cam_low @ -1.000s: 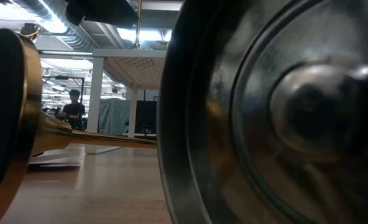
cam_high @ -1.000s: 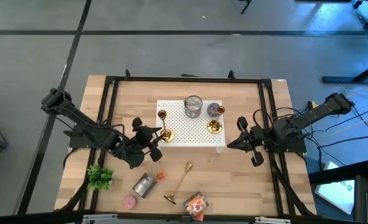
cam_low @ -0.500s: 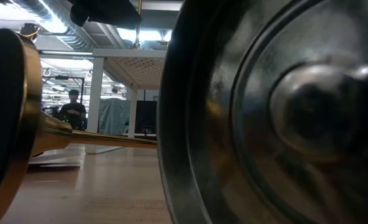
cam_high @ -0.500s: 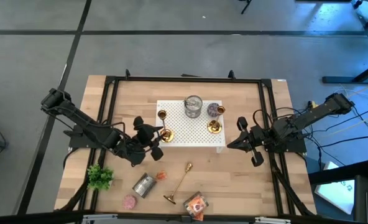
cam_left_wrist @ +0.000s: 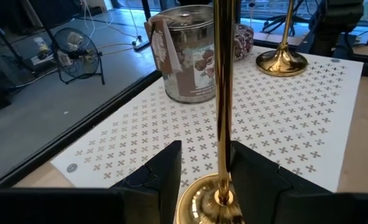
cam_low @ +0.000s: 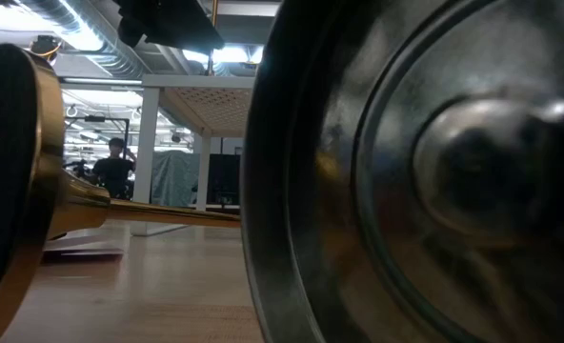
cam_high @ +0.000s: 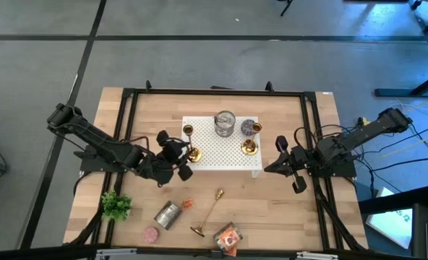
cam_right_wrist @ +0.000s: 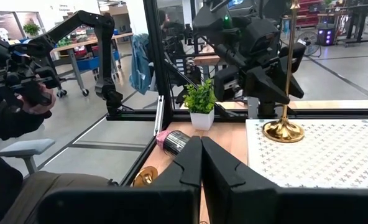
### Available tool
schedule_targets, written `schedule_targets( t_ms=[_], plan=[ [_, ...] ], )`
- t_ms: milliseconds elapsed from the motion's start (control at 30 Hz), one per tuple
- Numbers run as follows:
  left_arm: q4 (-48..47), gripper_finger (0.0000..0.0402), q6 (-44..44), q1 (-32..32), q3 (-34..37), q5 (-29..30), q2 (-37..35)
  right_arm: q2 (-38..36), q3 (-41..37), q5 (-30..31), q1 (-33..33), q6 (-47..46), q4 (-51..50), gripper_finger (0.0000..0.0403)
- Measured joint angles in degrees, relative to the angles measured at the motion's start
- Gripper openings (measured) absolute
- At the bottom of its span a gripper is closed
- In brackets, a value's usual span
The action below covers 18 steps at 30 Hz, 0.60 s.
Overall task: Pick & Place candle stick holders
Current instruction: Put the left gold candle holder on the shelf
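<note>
Presently the left claw [cam_high: 178, 155] is closing around an upright candle stick holder [cam_left_wrist: 222, 106], its base on the white perforated board's [cam_high: 221, 155] near-left corner; the right claw [cam_high: 280, 160], fingers together, waits beside the board.

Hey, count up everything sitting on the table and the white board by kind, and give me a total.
Gold candle stick holders: 3
Silver tins: 2
Small round candles: 2
Small green plant: 1
Orange packet: 1
Small orange piece: 1
Total: 10
</note>
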State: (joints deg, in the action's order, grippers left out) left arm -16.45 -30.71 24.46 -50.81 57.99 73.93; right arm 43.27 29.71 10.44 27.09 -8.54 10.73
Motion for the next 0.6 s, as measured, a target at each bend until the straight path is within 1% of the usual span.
schedule_targets(
  t_ms=[133,400,533,600],
  plan=[
    [0.0,0.0102,0.0,-1.1,0.0,-2.6,0.0,0.0,0.0,0.0,0.0,0.0,-0.1,0.0005],
    [0.0,0.005,1.1,-0.8,0.0,-2.6,0.0,0.0,0.0,0.0,0.0,0.0,-0.1,0.0005],
    [0.3,0.0016,2.3,-1.8,0.0,-2.6,-0.1,0.0,0.0,0.0,0.0,0.0,-0.1,0.0005],
    [0.4,0.0012,3.1,-2.7,0.0,-2.5,-0.1,0.0,0.0,0.0,0.0,0.0,-0.2,0.0005]
  ],
)
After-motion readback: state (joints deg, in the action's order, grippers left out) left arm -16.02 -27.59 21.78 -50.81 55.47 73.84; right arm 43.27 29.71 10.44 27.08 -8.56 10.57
